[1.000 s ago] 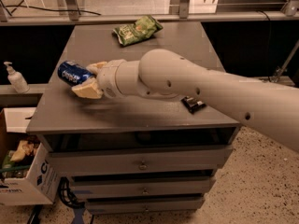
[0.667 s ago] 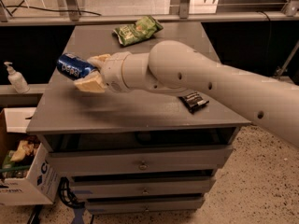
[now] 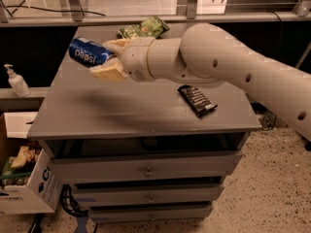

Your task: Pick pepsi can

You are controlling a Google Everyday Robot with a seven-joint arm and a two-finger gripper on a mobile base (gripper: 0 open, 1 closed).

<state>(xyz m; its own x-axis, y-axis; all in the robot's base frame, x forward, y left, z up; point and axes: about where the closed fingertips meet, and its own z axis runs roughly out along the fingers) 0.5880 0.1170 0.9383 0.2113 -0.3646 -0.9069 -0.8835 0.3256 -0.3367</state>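
Raised since a second ago: can (image 3: 87, 51) now well clear of the tabletop (image 3: 121, 108), up toward 10 o'clock from its middle. Held tilted, free end pointing to 10 o'clock, in the gripper (image 3: 105, 58) hanging above that same corner, fingers (image 3: 108, 72) clamped on it. Looks like the pick is all but done. Bag (image 3: 146, 28) at 12 and bar (image 3: 197, 100) at 3 left lying.

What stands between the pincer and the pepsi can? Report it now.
Nothing visible. The pincer is shut on the pepsi can, holding it tilted above the cabinet top. The green chip bag lies behind it and the black snack bar lies apart on the top, both clear of the can.
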